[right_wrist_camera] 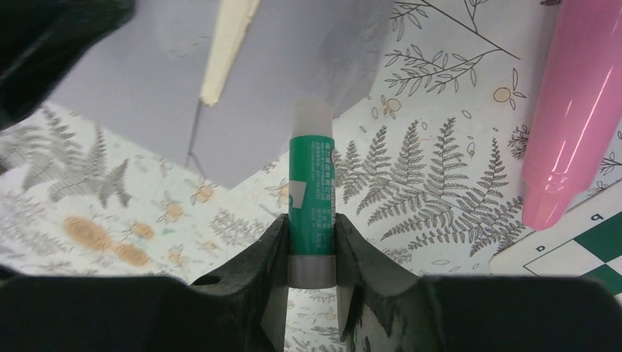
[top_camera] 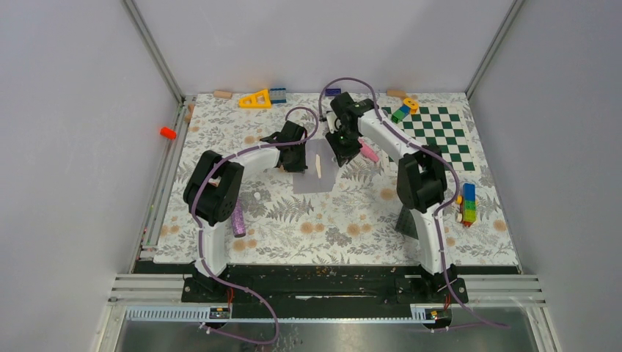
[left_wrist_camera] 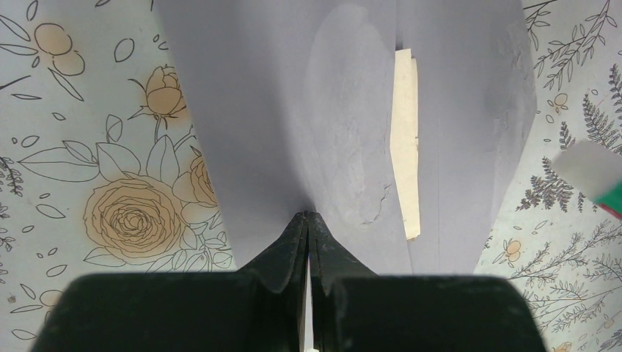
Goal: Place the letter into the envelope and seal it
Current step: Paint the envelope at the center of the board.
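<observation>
Top external: envelope [top_camera: 312, 183] lies flat near the middle of the worktop [top_camera: 352, 227], a little toward the far edge, between my two grippers. A tan sliver of the letter [top_camera: 319, 165] shows on it. Left gripper [top_camera: 297, 158] is at its left side and right gripper [top_camera: 343, 149] at its far right corner, with the pink cylinder [top_camera: 369, 152] just beside.

Left wrist: left gripper [left_wrist_camera: 308, 218] has its jaws together, pressing down on the face of the envelope [left_wrist_camera: 279, 110]. The paper bows up ahead of the tips. My read: light and floppy, creases or tears if tugged, so take it by an edge only. Letter [left_wrist_camera: 405, 147] shows as a strip in the opening, so I judge it mostly tucked in.

Right wrist: right gripper [right_wrist_camera: 312, 224] is clamped low on a green glue stick [right_wrist_camera: 312, 183], white end at the edge of the envelope [right_wrist_camera: 147, 95]; can't tell if it's touching. The stick looks rigid and smooth and may pivot in the grip. Light strokes along the flap, or the sheet drags.
</observation>
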You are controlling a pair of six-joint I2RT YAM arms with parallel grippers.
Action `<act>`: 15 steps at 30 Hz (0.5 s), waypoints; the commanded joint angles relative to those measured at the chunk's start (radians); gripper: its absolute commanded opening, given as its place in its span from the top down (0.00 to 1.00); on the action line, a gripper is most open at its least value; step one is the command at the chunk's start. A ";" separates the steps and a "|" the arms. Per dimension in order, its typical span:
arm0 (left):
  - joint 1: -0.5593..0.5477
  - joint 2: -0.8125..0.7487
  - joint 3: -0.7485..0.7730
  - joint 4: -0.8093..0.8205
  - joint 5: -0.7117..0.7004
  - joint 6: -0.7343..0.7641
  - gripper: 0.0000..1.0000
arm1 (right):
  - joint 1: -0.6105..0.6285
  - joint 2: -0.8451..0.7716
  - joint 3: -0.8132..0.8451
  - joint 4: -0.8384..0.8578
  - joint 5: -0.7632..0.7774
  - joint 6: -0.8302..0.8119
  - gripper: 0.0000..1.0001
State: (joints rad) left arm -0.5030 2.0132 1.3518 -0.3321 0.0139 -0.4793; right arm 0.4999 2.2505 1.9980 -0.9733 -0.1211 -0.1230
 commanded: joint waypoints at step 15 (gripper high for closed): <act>-0.005 0.036 -0.018 -0.102 -0.046 0.008 1.00 | 0.034 -0.005 -0.057 -0.034 -0.051 -0.066 1.00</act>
State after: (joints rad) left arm -0.5030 2.0132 1.3518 -0.3321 0.0139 -0.4793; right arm 0.5251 2.2368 1.9461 -0.9863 -0.2008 -0.1627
